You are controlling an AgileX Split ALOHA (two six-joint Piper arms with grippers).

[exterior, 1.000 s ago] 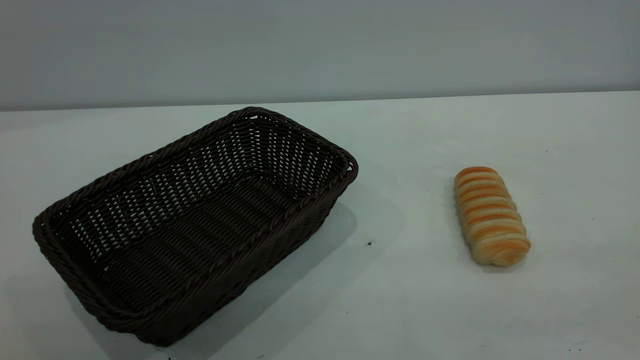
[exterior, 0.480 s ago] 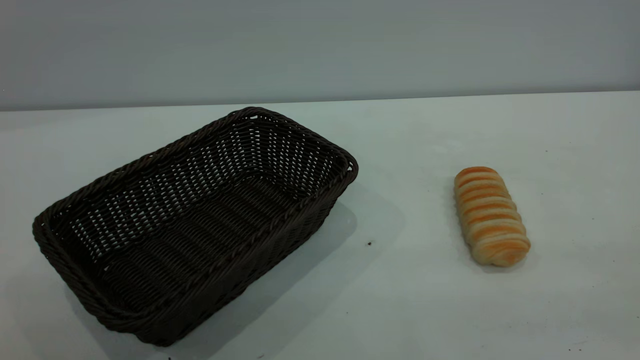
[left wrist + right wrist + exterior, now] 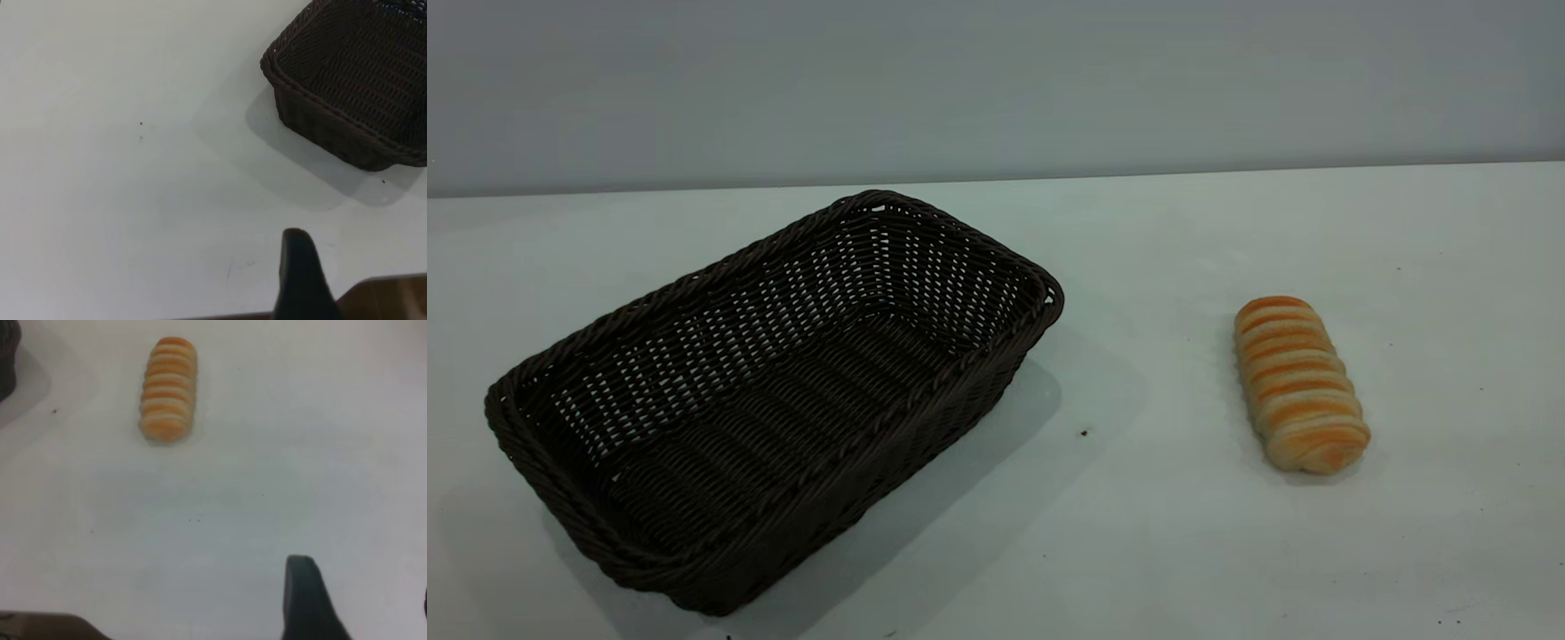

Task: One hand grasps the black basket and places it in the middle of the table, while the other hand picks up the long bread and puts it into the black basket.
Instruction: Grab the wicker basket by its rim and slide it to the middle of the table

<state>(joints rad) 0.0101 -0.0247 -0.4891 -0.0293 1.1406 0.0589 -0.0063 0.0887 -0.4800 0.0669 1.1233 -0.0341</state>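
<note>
Exterior view: nothing has changed over the last second. The large rectangular dark brown-black woven wicker basket [image 3: 774, 400] and the small oblong cream bread roll with orange-brown stripes [image 3: 1300, 384] sit exactly where they were on the plain white matte desk [image 3: 1156, 533]. Taking the basket as landmark: it lies at an angle on the left part of the desk, upright and empty. The bread roll rests flat on the desk, well apart from the basket, off its right-hand corner, with bare desk between them.

No arm appears in the exterior view. Left wrist view: the left gripper [image 3: 301, 277] hangs above bare desk, near one corner of the basket [image 3: 353, 87] but not touching it. Only one black finger is visible, but the gripper is open; it is grasping nothing. Right wrist view: the right gripper [image 3: 305, 600] hangs over bare desk, clear of the bread roll [image 3: 168, 389], with a sliver of the basket at the frame edge. Again a single finger shows; the gripper is partly open, and nothing is held.

Judgement: no step is done yet. The basket is off-centre and must be shifted to mid-desk first; the bread transfer follows. The lack of scene change suggests both arms are at the start of their approach.
</note>
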